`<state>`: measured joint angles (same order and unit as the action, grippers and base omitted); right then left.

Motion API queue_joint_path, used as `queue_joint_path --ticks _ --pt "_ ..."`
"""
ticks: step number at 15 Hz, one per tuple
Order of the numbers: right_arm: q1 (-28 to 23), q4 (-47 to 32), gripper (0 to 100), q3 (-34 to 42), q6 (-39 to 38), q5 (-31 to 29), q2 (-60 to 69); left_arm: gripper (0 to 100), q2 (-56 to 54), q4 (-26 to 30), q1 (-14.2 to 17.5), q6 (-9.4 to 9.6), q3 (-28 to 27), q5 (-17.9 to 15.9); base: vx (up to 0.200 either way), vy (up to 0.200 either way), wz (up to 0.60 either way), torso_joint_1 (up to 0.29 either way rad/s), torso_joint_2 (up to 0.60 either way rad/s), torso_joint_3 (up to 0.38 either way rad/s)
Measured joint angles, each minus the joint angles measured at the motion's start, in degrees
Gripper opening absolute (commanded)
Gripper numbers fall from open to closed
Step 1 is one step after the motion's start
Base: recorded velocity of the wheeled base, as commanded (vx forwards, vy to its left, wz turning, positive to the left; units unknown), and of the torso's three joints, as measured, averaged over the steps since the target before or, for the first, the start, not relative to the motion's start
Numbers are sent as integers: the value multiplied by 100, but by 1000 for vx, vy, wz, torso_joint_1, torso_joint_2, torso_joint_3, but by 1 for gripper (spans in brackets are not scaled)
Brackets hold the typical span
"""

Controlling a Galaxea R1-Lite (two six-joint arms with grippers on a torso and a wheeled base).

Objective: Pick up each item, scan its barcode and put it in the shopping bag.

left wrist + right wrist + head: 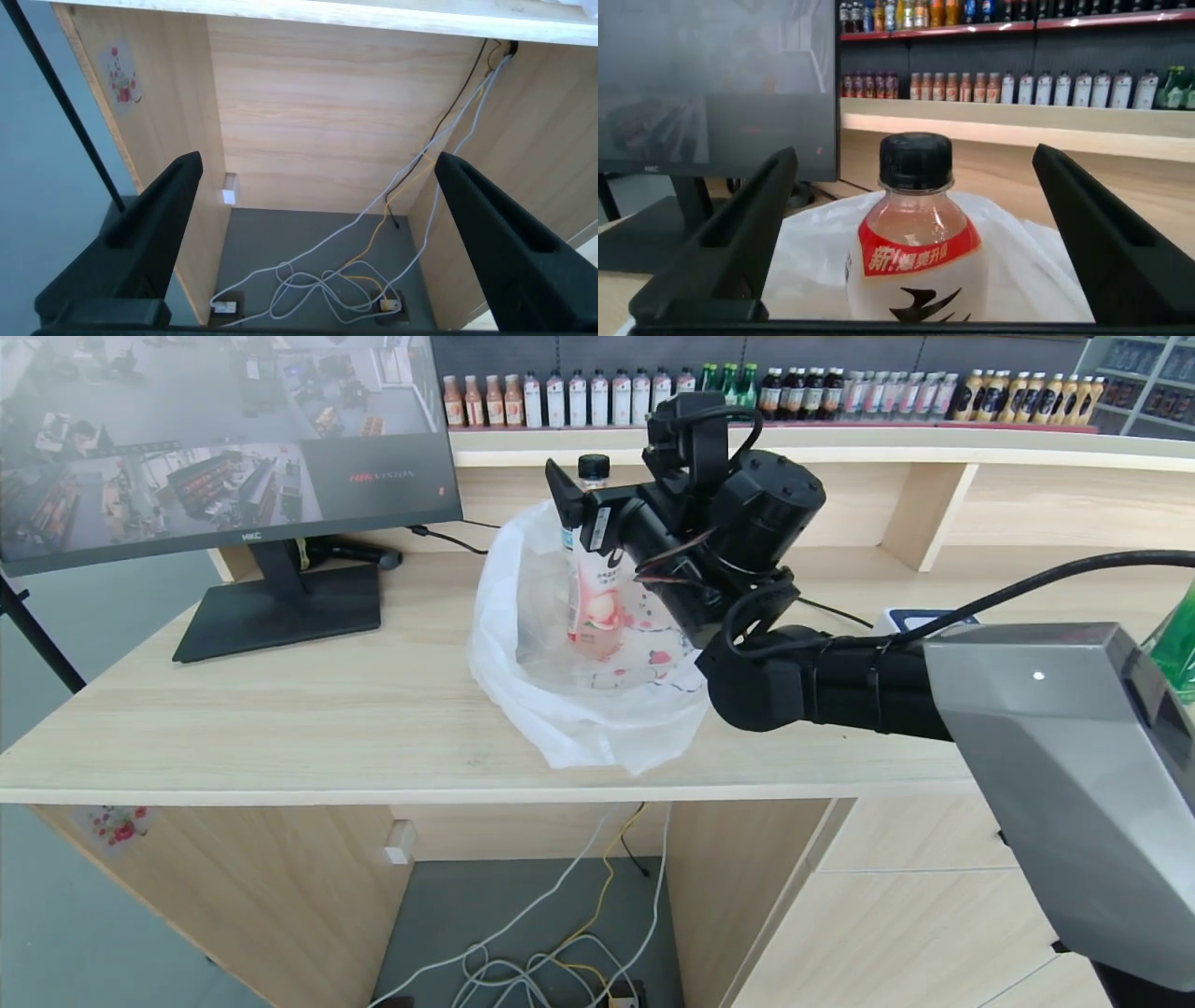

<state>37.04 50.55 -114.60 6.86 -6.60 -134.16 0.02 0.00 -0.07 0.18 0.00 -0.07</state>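
Note:
A clear drink bottle (pixel 592 607) with a pink label and a black cap stands upright inside the white plastic shopping bag (pixel 560 709) on the wooden counter. My right gripper (pixel 583 513) is at the bottle's neck, above the bag's mouth. In the right wrist view the bottle (pixel 915 252) sits between the two fingers of my right gripper (pixel 913 159), which are spread open with gaps on both sides. My left gripper (pixel 318 163) hangs open and empty below the counter's level, facing the recess under it.
A monitor (pixel 224 439) on a black stand occupies the counter's left side. A small white and blue device (pixel 920 619) lies behind my right arm, and a green bottle (pixel 1178 644) shows at the right edge. Cables (pixel 327 280) lie on the floor under the counter.

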Motion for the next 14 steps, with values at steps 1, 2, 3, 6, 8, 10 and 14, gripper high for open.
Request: queue_joint_path --ticks 1,2,3,6,8,10,14 --pt "1 7 100 0 0 0 69 100 0 0 -4 0 0 0 0 0 0 0 0 0" --pt "6 2 100 0 -2 2 161 100 0 0 -4 0 0 -2 0 0 0 0 0 0" --pt "4 9 100 20 -5 2 285 100 0 0 -4 0 0 -2 0 0 0 0 0 0" --pt "1 325 100 918 -9 2 850 100 0 0 -4 0 0 0 0 0 0 0 0 0" --pt "-38 955 100 2061 -49 17 1257 100 0 0 2 0 0 0 0 0 0 0 0 0" --pt "-93 1770 100 3321 -145 35 1657 100 0 0 0 -13 0 0 0 0 0 0 0 0" --pt "-145 3367 100 5722 -449 711 2564 100 0 0 -4 -5 0 -2 0 0 0 0 0 0"
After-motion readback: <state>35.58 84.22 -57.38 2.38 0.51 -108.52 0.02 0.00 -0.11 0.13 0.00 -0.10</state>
